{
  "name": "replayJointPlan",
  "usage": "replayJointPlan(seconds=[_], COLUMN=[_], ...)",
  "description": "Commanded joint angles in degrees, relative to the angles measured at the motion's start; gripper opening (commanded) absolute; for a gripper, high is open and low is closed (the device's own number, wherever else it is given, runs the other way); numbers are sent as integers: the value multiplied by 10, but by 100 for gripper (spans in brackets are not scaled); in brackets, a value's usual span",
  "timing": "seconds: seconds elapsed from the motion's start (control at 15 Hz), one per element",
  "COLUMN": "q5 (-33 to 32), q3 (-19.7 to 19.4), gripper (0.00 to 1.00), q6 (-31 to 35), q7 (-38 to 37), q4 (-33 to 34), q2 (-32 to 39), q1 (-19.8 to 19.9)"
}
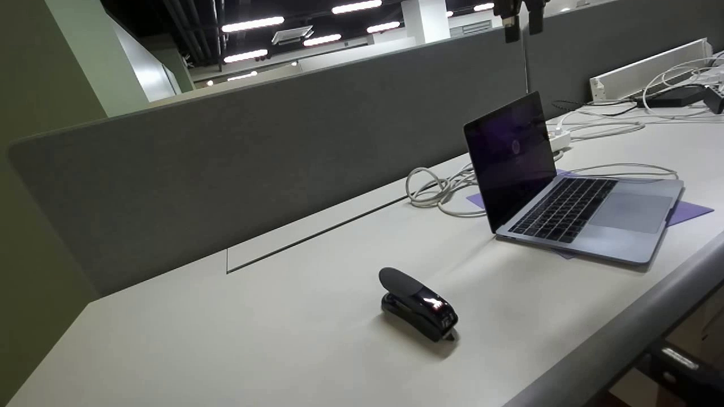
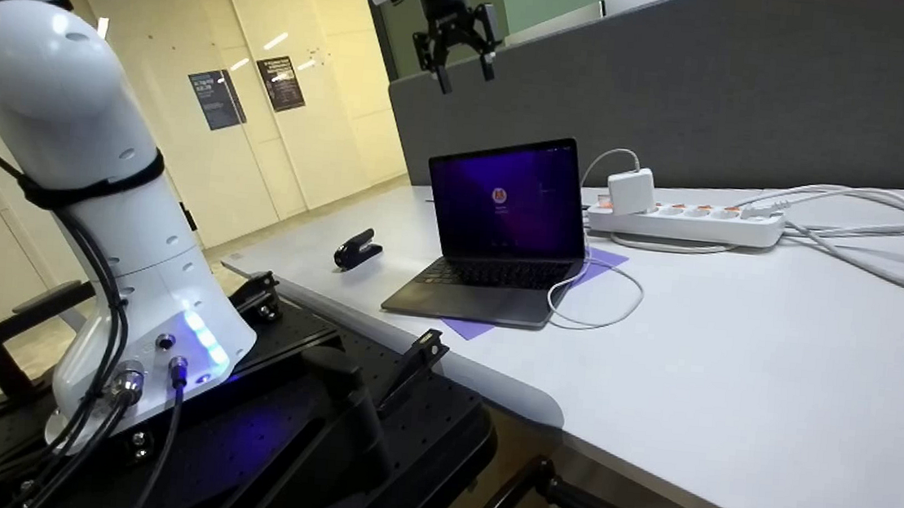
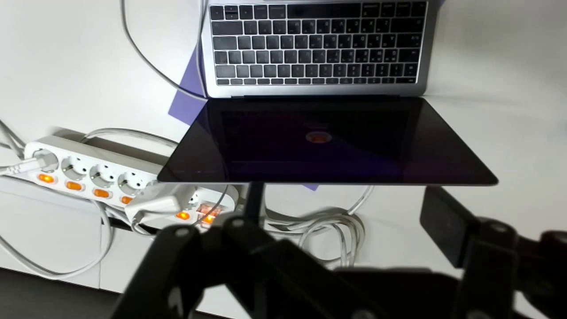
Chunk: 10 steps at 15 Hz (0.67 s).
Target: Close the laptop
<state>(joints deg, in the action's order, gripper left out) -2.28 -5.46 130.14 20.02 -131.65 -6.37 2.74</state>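
Note:
The laptop stands open on the white desk, its dark screen raised, in an exterior view [image 1: 608,212], in an exterior view [image 2: 497,209] and in the wrist view [image 3: 328,141]. Its keyboard and trackpad lie flat. A purple sheet [image 1: 687,212] shows from under it. My gripper is high above the desk in an exterior view [image 1: 523,34] and in an exterior view [image 2: 467,79]. In the wrist view [image 3: 345,204] its fingers are spread wide with nothing between them, beyond the screen's top edge. The gripper appears apart from the laptop. The back of the lid is hidden.
A black stapler [image 1: 418,305] sits on the desk beside the laptop. A white power strip [image 2: 688,223] with a plugged charger [image 2: 631,191] and coiled cables [image 3: 332,230] lies behind the laptop. A thin cable [image 2: 601,324] runs by its side. A grey divider [image 2: 704,88] borders the desk.

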Motion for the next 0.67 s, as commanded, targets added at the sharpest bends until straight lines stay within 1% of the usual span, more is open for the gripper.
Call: replayJointPlan(seconds=[0.0, 0.07, 0.33, 0.4, 0.6], q5=[8, 8, 8, 6, 4], q3=[-9, -8, 4, 8, 21], gripper=[60, 51, 25, 16, 0], q6=[-7, -6, -8, -9, -17], q7=[34, 37, 51, 51, 55], q4=[55, 67, 109, 121, 161], q2=[59, 74, 122, 135, 173], q1=[9, 11, 12, 12, 12])
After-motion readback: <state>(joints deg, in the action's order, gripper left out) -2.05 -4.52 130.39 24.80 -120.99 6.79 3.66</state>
